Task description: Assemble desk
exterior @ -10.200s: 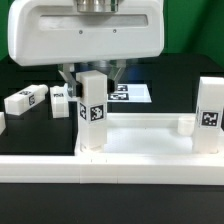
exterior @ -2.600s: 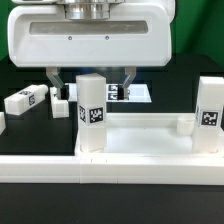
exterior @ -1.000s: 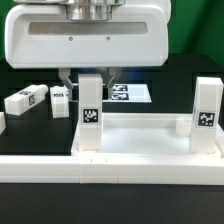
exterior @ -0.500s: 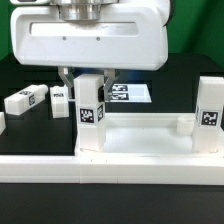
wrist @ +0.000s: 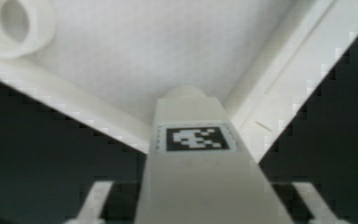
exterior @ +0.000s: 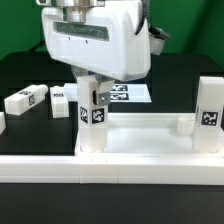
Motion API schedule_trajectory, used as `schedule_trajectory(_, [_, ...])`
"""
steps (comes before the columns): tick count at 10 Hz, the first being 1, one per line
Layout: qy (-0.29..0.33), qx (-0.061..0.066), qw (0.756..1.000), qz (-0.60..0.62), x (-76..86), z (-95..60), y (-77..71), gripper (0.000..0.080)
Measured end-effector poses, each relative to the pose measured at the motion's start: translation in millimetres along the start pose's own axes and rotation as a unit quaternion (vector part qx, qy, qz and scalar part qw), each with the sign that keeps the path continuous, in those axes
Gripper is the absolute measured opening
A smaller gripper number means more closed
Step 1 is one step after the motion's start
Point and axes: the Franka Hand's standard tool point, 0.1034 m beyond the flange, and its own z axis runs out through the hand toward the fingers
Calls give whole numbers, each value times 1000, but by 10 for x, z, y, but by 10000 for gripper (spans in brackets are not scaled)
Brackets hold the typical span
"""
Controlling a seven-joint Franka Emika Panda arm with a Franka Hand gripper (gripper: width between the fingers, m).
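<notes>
The desk top [exterior: 140, 122] is a white rimmed tray lying in the middle of the table. At its corner on the exterior view's left a white square leg [exterior: 90, 122] with a tag stands upright. My gripper [exterior: 88, 95] comes down from above and is shut on this leg, one finger on each side of its upper end. The wrist view looks down the same leg [wrist: 202, 160] between my gripper's [wrist: 202, 205] two fingers, with the tray floor [wrist: 140, 60] and a round socket [wrist: 12, 30] beyond. A second leg [exterior: 209, 115] stands at the corner on the exterior view's right.
Two loose white legs [exterior: 25, 100] [exterior: 60, 98] lie on the black table at the exterior view's left. The marker board [exterior: 130, 93] lies behind the tray. A long white rail [exterior: 110, 188] runs along the front.
My hand has twisted about the upright leg, and the leg's tagged face has turned with it toward the exterior view's left. The tray and the other legs stay put.
</notes>
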Motion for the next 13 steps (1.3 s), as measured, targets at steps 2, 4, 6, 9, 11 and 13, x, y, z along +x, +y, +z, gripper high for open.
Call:
schedule_trajectory(2, [1, 1, 998, 65, -1, 0, -9, 291])
schedule_trajectory(4, [0, 2, 996, 84, 2, -1, -9, 291])
schedule_trajectory(6, [0, 2, 998, 55, 0, 2, -9, 527])
schedule_trajectory(9, [3, 1, 999, -40, 7, 1, -11, 626])
schedule_trajectory(11, [3, 2, 993, -114, -7, 2, -21, 647])
schedule_trajectory(13, [3, 2, 986, -168, -7, 2, -20, 648])
